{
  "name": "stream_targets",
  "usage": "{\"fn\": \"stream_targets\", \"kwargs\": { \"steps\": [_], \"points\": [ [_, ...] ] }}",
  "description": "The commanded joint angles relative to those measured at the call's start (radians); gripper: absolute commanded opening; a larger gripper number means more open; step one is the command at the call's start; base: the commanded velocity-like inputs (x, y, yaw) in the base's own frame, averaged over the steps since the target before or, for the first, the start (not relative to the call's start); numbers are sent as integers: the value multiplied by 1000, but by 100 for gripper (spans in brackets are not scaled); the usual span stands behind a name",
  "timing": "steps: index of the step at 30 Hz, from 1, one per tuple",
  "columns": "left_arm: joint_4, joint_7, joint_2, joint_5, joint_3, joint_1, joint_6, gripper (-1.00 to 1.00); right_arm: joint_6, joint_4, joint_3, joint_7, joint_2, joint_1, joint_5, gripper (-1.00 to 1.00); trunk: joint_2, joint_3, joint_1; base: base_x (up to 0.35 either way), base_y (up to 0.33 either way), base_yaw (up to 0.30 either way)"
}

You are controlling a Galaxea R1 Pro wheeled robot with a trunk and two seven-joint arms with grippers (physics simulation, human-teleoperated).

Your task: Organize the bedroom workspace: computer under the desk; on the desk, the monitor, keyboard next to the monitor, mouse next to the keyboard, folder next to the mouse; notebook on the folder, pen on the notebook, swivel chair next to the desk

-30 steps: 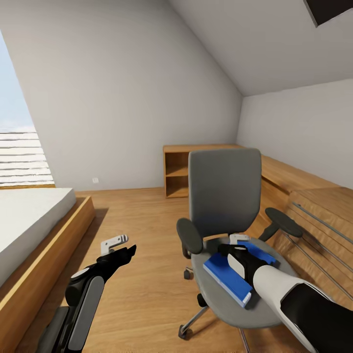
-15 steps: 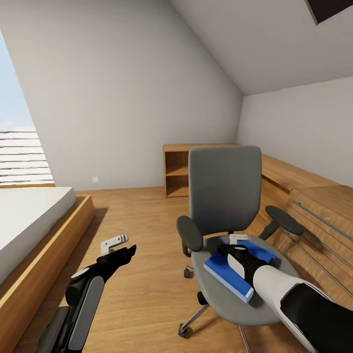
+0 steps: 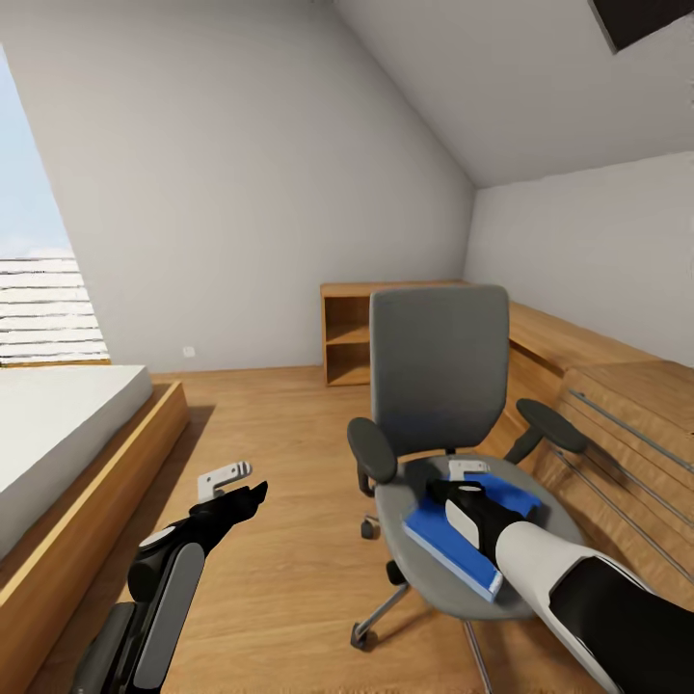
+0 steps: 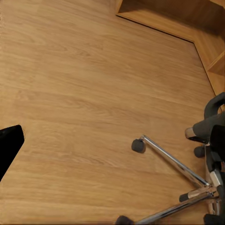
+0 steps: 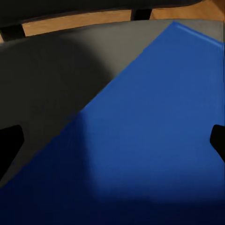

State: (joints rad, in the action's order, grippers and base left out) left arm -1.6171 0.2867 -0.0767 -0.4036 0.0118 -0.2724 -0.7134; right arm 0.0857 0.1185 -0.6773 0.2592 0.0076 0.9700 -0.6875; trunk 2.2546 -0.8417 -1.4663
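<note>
Hovering over the folder (image 3: 461,540) on the swivel chair (image 3: 443,386) seat, the right tool (image 3: 461,482) remains spread and ungrasped; the folder has shifted slightly. Pickup still pending.

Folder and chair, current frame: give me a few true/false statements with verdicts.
1. The blue folder lies on the seat of the grey chair. True.
2. The right gripper is over the folder. True.
3. The left gripper is holding the folder. False: it hangs over bare wood floor, beside the chair.
4. The chair is tipped over. False: it stands upright on its star base.
5. A bed is at the robot's left. True.
6. A desk with a monitor stands behind the chair. False: a wooden shelf unit is there.
</note>
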Motion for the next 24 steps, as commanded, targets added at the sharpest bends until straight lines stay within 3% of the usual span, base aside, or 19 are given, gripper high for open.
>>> {"fn": "stream_targets", "kwargs": {
  "steps": [1, 14, 24],
  "points": [
    [-1, 9, 0, -11, 0, -1, -3, 100, 7, 1, 4, 6, 0, 0, -14, 100, 0, -1, 0, -152, 0, 0],
    [-1, 9, 0, -11, 0, -1, -3, 100, 6, 1, 4, 6, 0, 0, -14, 100, 0, -1, 0, -181, -14, 0],
    [-1, 9, 0, -11, 0, -1, -3, 100, 5, 0, 4, 6, 0, 0, -14, 100, 0, -1, 0, -39, -4, 0]
  ]
}}
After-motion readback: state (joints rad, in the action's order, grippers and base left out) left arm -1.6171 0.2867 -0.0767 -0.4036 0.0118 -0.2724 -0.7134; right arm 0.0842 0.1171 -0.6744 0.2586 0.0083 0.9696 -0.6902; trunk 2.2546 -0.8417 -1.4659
